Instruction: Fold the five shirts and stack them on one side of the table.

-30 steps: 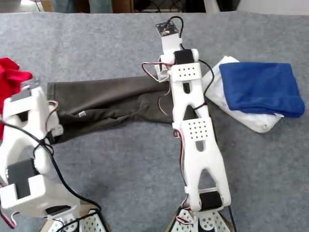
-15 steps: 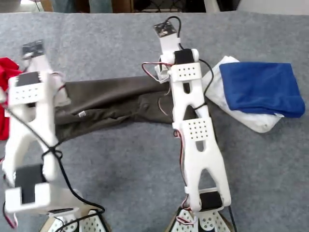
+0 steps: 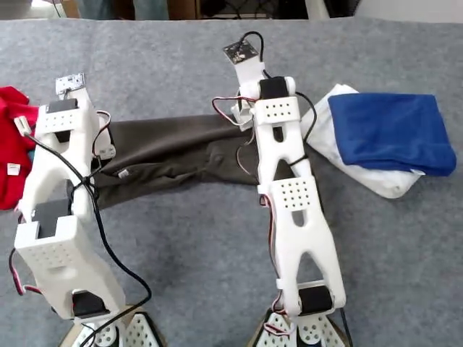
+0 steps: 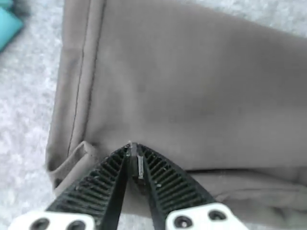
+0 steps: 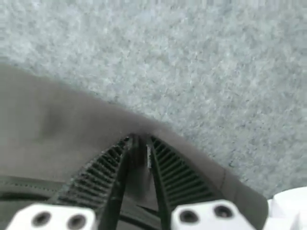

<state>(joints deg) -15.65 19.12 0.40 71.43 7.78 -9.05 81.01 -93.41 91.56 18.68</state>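
Pinning the brown shirt (image 3: 173, 155) across the middle of the high view, I have my right gripper (image 5: 139, 143) clamped on its upper edge and my left gripper (image 4: 133, 149) closed at its frame-left hem, probably tensioning it for folding.

Two white arms as we see them
In the high view's left and centre, our left arm (image 3: 54, 210) and right arm (image 3: 293, 195) are white shells with dotted panels, black motors at the joints and loose black, red and white cables (image 3: 101, 242); the left gripper (image 4: 133, 151) and right gripper (image 5: 139, 143) carry black ribbed fingers (image 4: 163, 177) on white, screw-fastened bases.
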